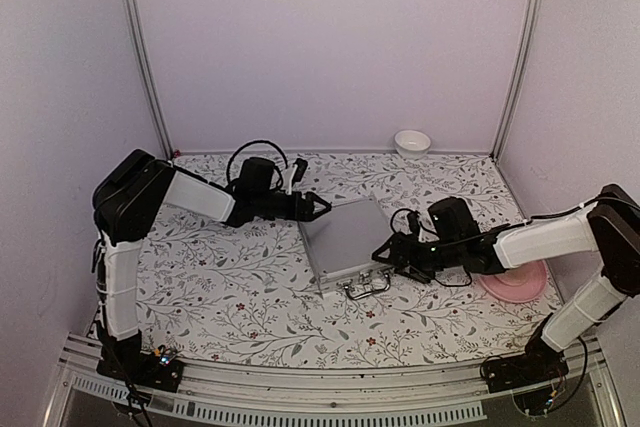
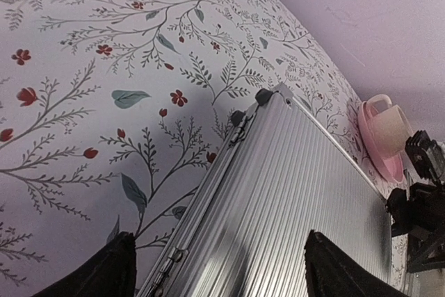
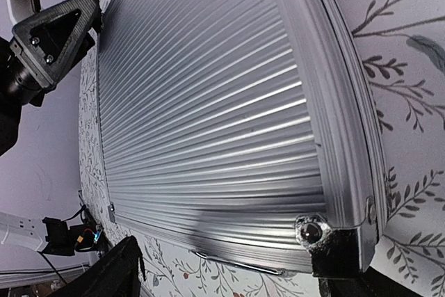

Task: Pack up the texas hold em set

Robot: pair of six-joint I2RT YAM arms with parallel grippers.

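With the ribbed silver briefcase point(image 1: 345, 239) lying shut in the middle of the table point(image 1: 230, 277), I would steady its far corner with the left end effector point(image 1: 318, 207) while the right end effector point(image 1: 385, 251) fastens the near edge by the handle point(image 1: 366, 287) (both have fingers spread, grasping nothing).

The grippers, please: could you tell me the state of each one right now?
Left gripper: open, holding nothing.
Right gripper: open, holding nothing.

One silver briefcase point(image 1: 345, 240), one white bowl point(image 1: 412, 142), one pink plate point(image 1: 515, 285) (carrying one cream cup point(image 2: 389, 126)).
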